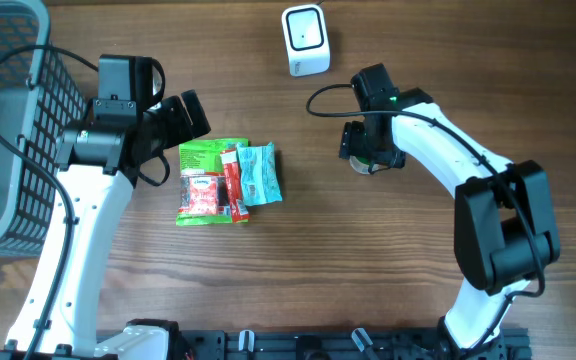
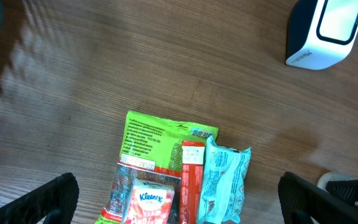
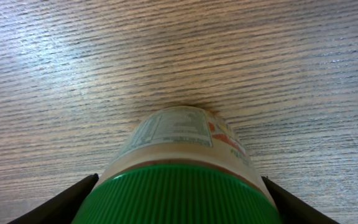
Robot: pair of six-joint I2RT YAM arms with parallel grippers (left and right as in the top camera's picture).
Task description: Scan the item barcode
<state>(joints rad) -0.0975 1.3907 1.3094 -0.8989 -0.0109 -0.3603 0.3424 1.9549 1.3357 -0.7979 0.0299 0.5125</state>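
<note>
- We see a wooden table (image 1: 368,280), with a grey mesh basket (image 1: 8,120) at the frame's left edge.
- The left gripper (image 2: 179,186) is spread wide above the snack packets (image 1: 223,180), left of centre.
- A white barcode scanner (image 1: 305,40) sits top centre.
- The jar (image 3: 179,137) is right of centre, below and right of the scanner. Its green lid faces the wrist, its base is on the wood, and its long axis runs along the fingers.
- The right gripper (image 3: 179,180) clamps it, one finger on each side of the lid.

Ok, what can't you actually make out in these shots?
Jar: overhead, the right hand covers it; right wrist, its print too small to find a barcode.
Right hand's grip: right wrist, bottom edge cuts off the lid, contact unclear.
Kleenex pack: left wrist, bottom edge cuts it off.
Basket: overhead, left edge cuts it off.
</note>
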